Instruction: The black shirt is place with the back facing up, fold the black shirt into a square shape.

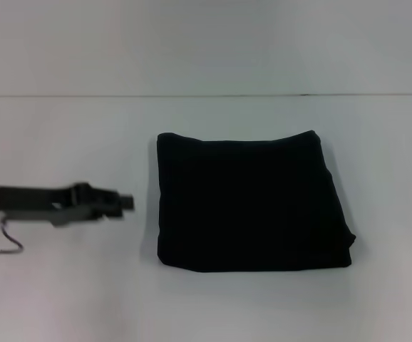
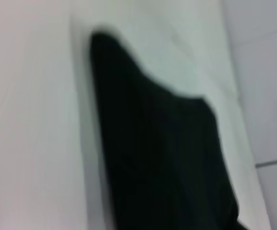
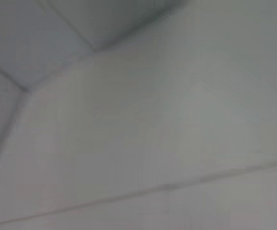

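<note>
Head view gives you the widest look: the white table [image 1: 63, 285] fills nearly everything in front of you, with a thin dark seam running across its far part. On it, a little right of centre, lies the black shirt [image 1: 249, 206], already folded into a compact, roughly square packet. Its cloth is plain black on the side facing up, with no lettering showing. The far edge dips slightly between two raised corners, the left edge runs nearly straight, and the right edge slants outward toward you, ending in a small bulge at the near right corner. The near edge is gently rounded where the layers stack.

In the left wrist view you see the same shirt [image 2: 167, 167] as a dark, blurred mass lying on the pale table [image 2: 33, 143], its outline wavy along one side.

The left end effector [image 1: 124, 202] reaches in from the left edge of the head view, pointing toward the shirt and stopping just beside its left edge, not touching it. Its fingers are closed or nearly so; you cannot tell whether there is a gap between them.

The right end effector is not visible anywhere; its wrist view shows only bare table [image 3: 153, 120].
</note>
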